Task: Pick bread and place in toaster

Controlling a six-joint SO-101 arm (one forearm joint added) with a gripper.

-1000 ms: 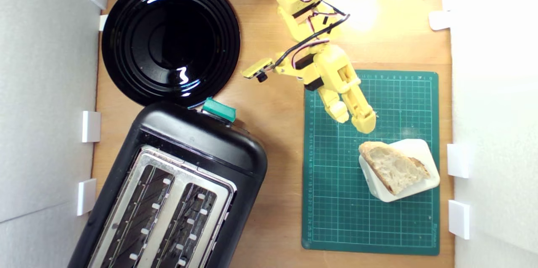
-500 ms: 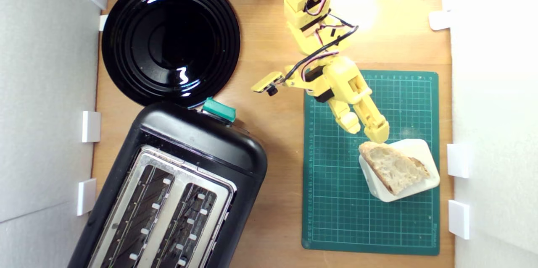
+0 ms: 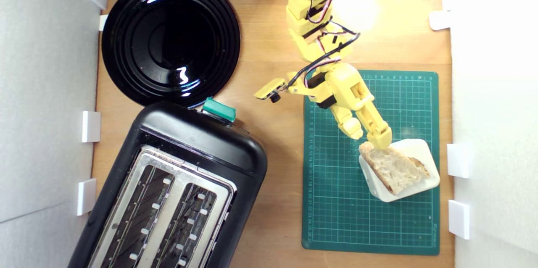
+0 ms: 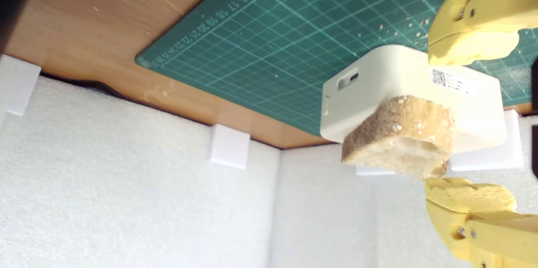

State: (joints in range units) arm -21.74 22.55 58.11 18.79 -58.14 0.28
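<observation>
The bread, a wedge with pale crumb and brown crust, lies on a white rounded block on the green cutting mat. My yellow gripper is open at the bread's crusty end. One fingertip overlaps that corner and the other hangs just off the block's edge. In the wrist view the bread sticks out past the block, and my gripper has one finger on each side of it, neither pressing it. The black toaster with silver slots and a green lever knob stands at the exterior view's lower left.
A round glossy black plate lies above the toaster in the exterior view. White foam walls with small white blocks border the wooden table on both sides. Crumbs dot the mat.
My gripper has moved down and to the exterior view's right across the mat, from well short of the bread to its crust end. Bread, block and toaster have not moved.
</observation>
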